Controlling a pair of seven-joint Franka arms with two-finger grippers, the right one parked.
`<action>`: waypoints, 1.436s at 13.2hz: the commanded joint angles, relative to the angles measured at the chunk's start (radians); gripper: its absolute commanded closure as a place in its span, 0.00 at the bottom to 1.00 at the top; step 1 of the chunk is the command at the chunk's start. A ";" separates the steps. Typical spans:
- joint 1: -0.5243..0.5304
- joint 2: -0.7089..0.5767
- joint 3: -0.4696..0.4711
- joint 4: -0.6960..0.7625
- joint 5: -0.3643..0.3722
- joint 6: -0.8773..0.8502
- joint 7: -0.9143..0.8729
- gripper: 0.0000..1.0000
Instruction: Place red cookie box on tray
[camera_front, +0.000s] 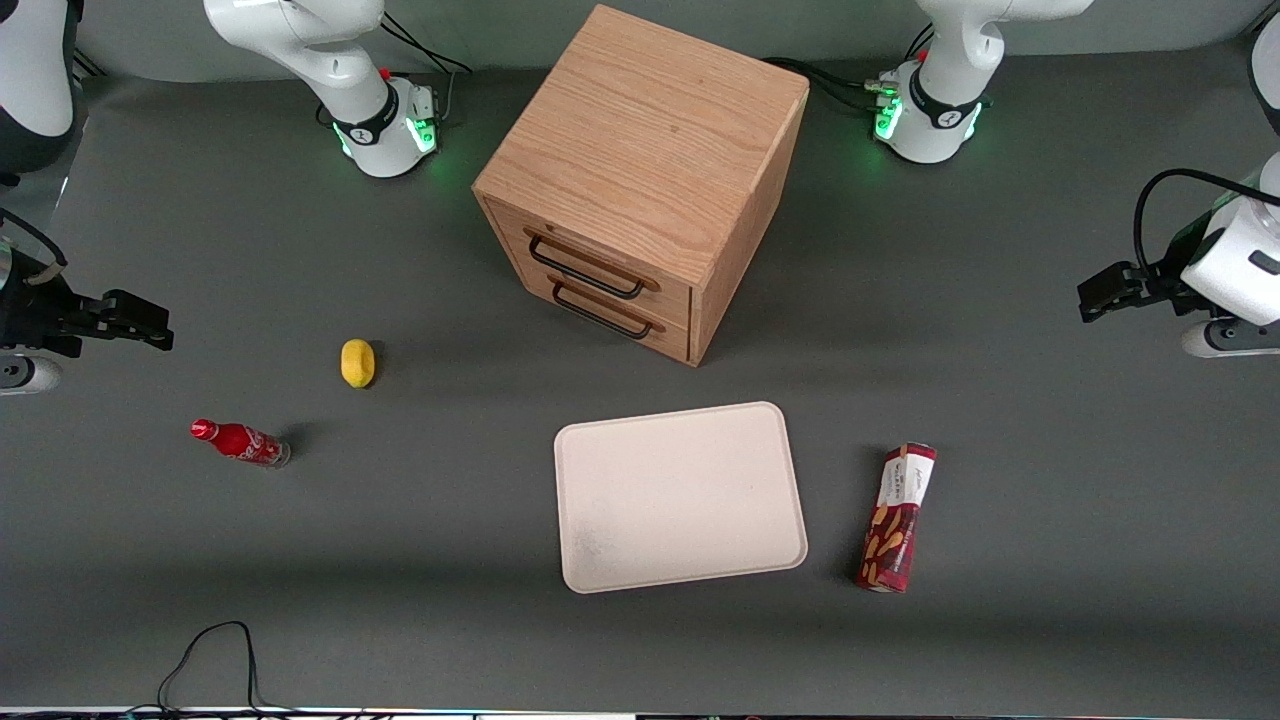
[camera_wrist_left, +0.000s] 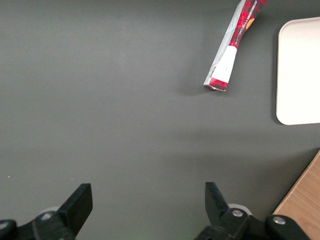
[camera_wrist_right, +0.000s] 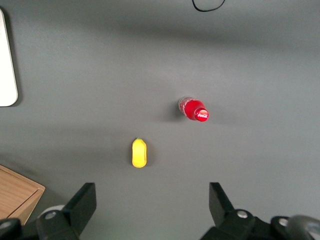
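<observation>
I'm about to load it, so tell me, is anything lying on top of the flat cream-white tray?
Nothing shows on the flat cream-white tray. The long dark-red cookie box lies on the table beside it, apart from the rim. The open gripper hovers above bare table. What is under the tray cannot be seen.

Glossy red cookie box (camera_front: 895, 520), matt cream tray (camera_front: 680, 495), wood-grain cabinet (camera_front: 640, 170) w/ metal handles.

The red cookie box (camera_front: 896, 518) lies on the counter (camera_front: 1050, 480) just beside the tray (camera_front: 680, 496), toward the working arm's end; the gripper (camera_front: 1085, 300) hangs well apart, jaws spread.
</observation>
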 joint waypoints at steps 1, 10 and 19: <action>-0.023 0.007 0.013 0.037 -0.008 -0.081 -0.018 0.00; -0.001 0.000 0.017 0.060 -0.011 -0.096 -0.002 0.00; -0.009 -0.001 0.013 0.070 -0.005 -0.109 0.002 0.00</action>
